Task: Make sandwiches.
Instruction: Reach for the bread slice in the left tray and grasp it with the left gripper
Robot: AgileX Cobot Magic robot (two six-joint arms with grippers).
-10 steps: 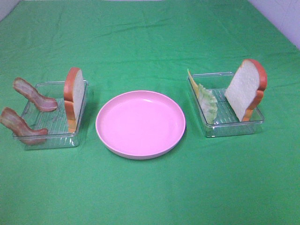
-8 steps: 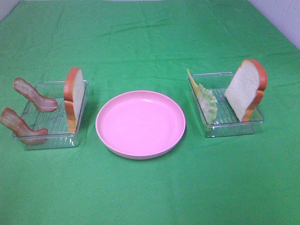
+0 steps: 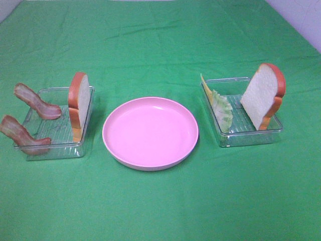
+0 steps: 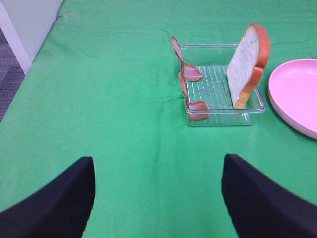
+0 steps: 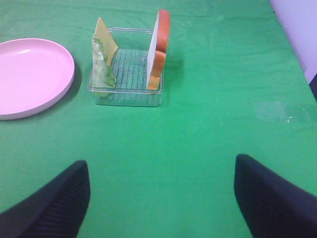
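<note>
On the green table (image 3: pixel 160 45), nothing has shifted since the earlier frames: the plate, both trays and every sandwich part lie where they did, and neither arm reaches into the high view.

The left gripper (image 4: pixel 156 163) is spread wide with nothing between its fingers. The left tray (image 3: pixel 55 151) sits well ahead of it, apart from it. The right gripper (image 5: pixel 161 162) is likewise spread wide and holds nothing, and the right tray (image 3: pixel 249 139) lies well ahead of it, a little to its left.

In the clear left tray, the left bread slice (image 3: pixel 79 103) stands on edge along the side nearest the pink plate (image 3: pixel 150 133). The far bacon strip (image 3: pixel 37 102) and the near bacon strip (image 3: pixel 22 134) lean over the opposite wall.

In the clear right tray, the cheese slice (image 3: pixel 205 86) and the lettuce leaf (image 3: pixel 223 110) lean at the plate-side wall, cheese nearer the wall. The right bread slice (image 3: pixel 263 95) stands tilted at the outer side. The plate, between the trays, carries nothing.
</note>
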